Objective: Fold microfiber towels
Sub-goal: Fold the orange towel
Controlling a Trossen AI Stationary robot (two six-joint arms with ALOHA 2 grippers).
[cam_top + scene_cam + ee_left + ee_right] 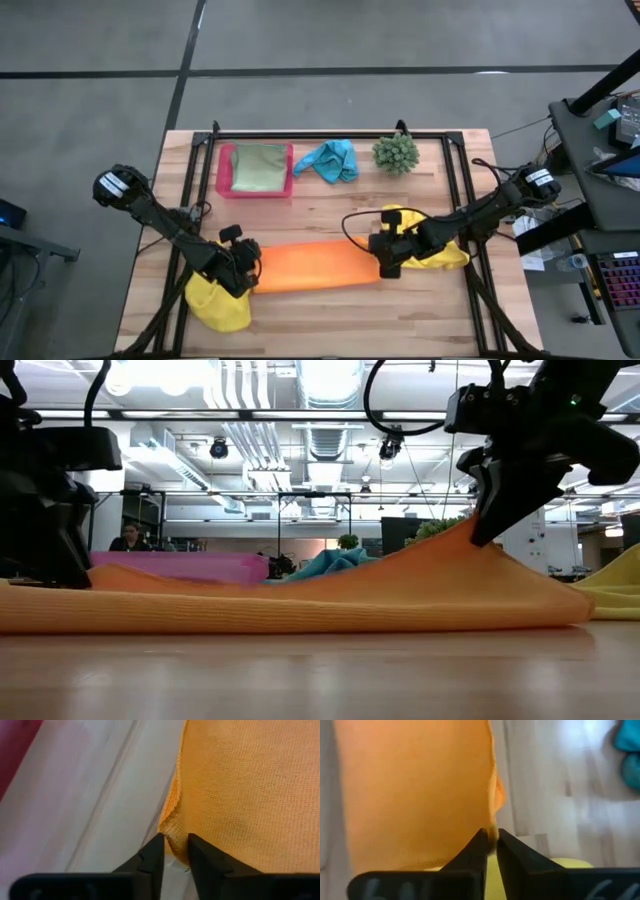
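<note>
While the orange towel (pixel 312 266) lies stretched crosswise along the table's near side, each gripper is at one end; the left gripper (pixel 246 268) is slightly open around its left end, the right gripper (pixel 385 258) closed on its right end, lifted slightly.

Both arms black, slender jointed links, white-marked cylindrical joint housing near each base. Thin black cable loops out beside right end effector (pixel 385 262); a smaller one sits near left end effector (pixel 243 268). Wrist views: fingers (pixel 152 862) matte black, wedge-shaped, tapering to narrow tips.
</note>
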